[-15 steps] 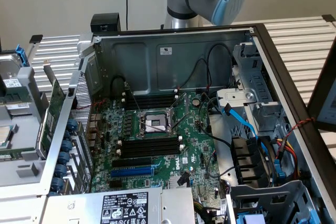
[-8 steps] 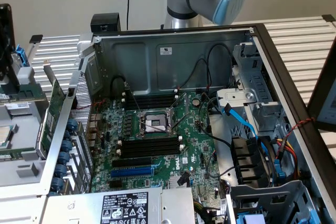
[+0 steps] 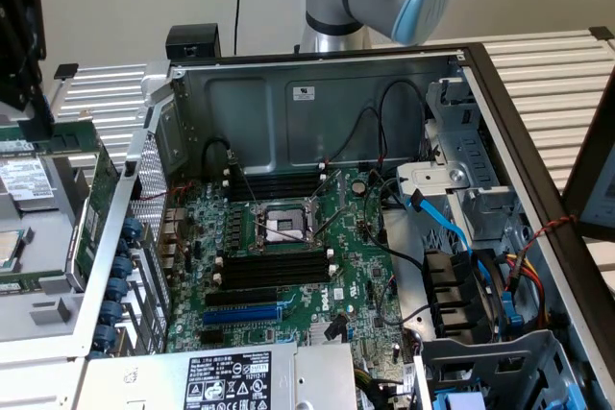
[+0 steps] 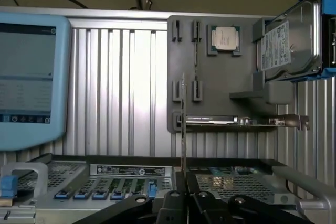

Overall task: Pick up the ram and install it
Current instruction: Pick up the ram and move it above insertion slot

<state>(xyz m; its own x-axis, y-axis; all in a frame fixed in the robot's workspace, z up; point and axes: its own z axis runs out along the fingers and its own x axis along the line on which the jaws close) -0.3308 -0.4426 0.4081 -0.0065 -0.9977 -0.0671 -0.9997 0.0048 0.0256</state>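
The ram (image 3: pixel 65 136), a long thin green stick with dark chips, hangs level above the grey parts holder (image 3: pixel 38 319) at the exterior view's left. My gripper (image 3: pixel 40 114) comes down onto it from above and is shut on it. In the wrist view the ram (image 4: pixel 182 124) shows edge-on as a thin upright strip rising from between the dark fingers (image 4: pixel 169 207) of my gripper (image 4: pixel 181 203). The open computer case (image 3: pixel 317 93) lies in the middle. On its motherboard, black memory slots (image 3: pixel 274 271) flank the processor socket (image 3: pixel 283 225).
The holder (image 4: pixel 247 82) carries a processor (image 4: pixel 226 38), a hard drive (image 4: pixel 291 43) and an expansion card with a metal bracket (image 4: pixel 236 121). A screen (image 4: pixel 29 77) stands beside it. Cables (image 3: pixel 437 223) and a drive cage (image 3: pixel 471 189) crowd the case's right side.
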